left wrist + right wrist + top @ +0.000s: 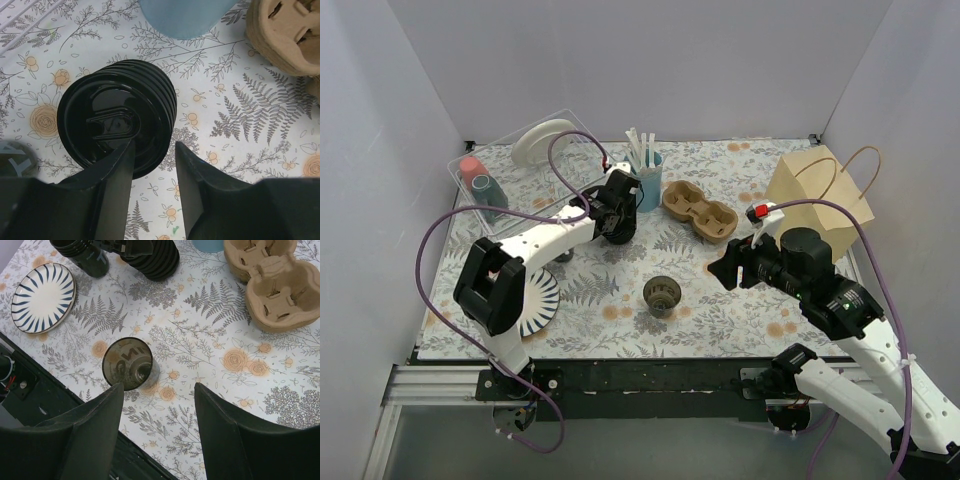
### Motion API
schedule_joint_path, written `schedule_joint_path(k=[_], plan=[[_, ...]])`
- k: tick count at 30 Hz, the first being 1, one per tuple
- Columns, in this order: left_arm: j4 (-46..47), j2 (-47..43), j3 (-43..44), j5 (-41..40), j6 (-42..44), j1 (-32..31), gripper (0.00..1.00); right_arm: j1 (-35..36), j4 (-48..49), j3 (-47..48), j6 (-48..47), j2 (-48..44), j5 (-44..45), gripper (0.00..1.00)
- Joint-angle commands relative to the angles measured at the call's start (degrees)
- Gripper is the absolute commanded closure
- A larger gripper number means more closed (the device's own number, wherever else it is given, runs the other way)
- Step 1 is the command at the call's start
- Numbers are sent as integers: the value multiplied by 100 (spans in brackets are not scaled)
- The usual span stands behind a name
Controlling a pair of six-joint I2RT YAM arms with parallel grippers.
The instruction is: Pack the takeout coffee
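No lidded black cup shows in any view. A ribbed black stack topped by a sip lid (117, 125) stands under my left gripper (154, 147), also seen in the top view (617, 215). That gripper is open. Its left finger overlaps the stack's near right rim and its right finger is just outside it. A lidless black cup (662, 295) stands upright at the table's middle. My right gripper (159, 387) is open and empty above the table, with that cup (127, 364) well below and to the left of it. The brown paper bag (820, 195) stands at the far right.
A cardboard cup carrier (700, 210) lies between the stack and the bag. A light blue cup with white sticks (648, 180) stands behind the left gripper. Another black ribbed stack (82, 255) and a striped plate (540, 300) are at the left. A clear bin (500, 185) sits far left.
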Motion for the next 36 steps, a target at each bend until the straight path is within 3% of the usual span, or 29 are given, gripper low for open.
schedule_joint_path(k=[1,7,15,32,36], plan=[[4,43,222,-90,151,54,65,-21,168,272,-112,4,8,34],[13,166,248,-38,169,54,70,-21,151,307,-138,4,17,34],[-5,201,301,-11,169,63,85,-21,133,290,-138,-14,52,34],[-541,-194,784,375,73,63,90,-21,326,140,-86,-22,-18,34],[-533,-598,793,1094,-50,63,92,-13,1080,-332,396,-110,-482,35]])
